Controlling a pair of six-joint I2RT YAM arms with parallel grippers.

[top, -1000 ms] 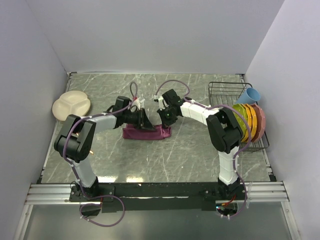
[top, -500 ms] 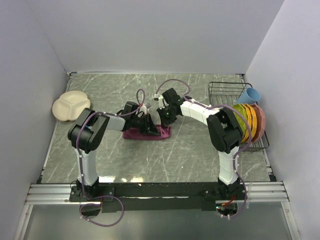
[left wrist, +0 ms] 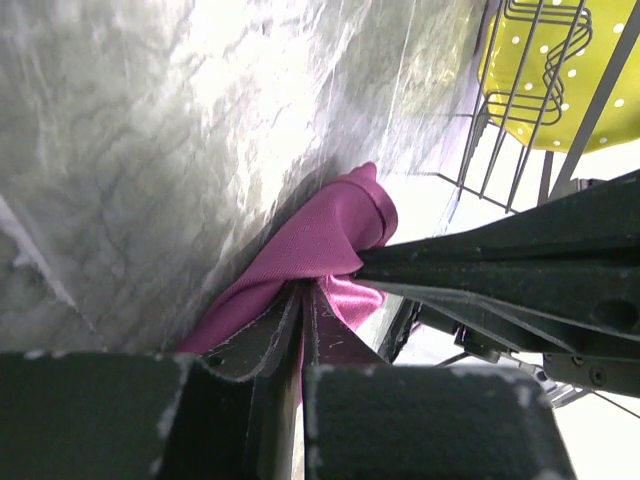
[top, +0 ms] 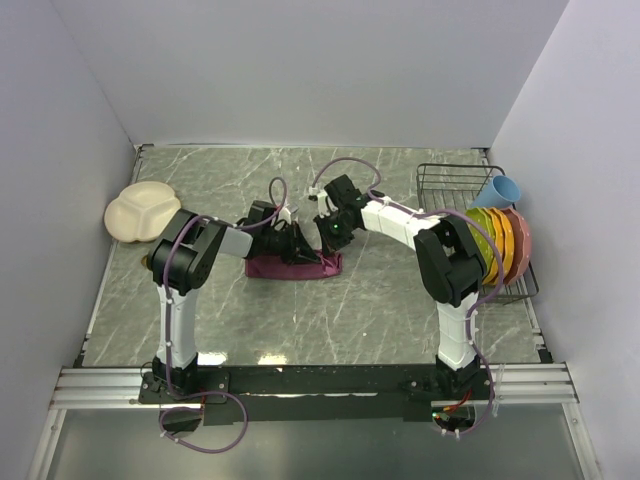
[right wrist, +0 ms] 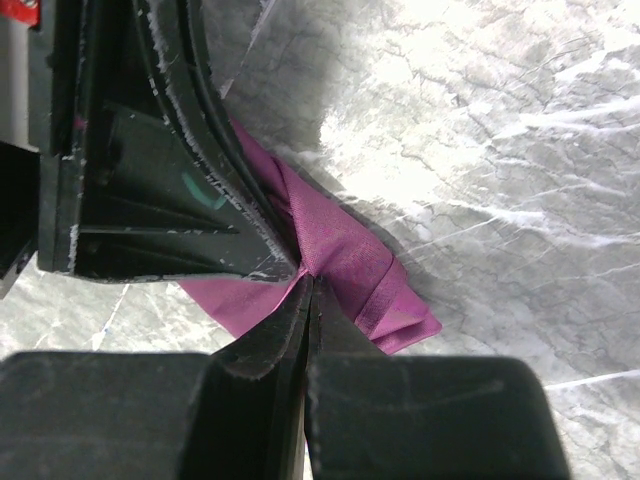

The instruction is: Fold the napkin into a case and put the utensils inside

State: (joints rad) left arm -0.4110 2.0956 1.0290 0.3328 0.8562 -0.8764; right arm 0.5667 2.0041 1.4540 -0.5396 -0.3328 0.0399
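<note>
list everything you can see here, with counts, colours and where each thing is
napkin: 1, maroon-purple, bunched at the table's centre
divided plate: 1, cream, far left of the table
wire rack: 1, black, right edge
plates in rack: several, yellow-green to orange, standing on edge
cup: 1, light blue, at the rack's far right corner
table: 1, grey marble
left gripper: 1, black, shut on the napkin
right gripper: 1, black, shut on the napkin

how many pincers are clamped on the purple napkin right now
2. The left pincer pinches a raised fold of the napkin near its right end; the right pincer pinches it right alongside, nearer the right end. Part of the napkin is hidden.
</note>
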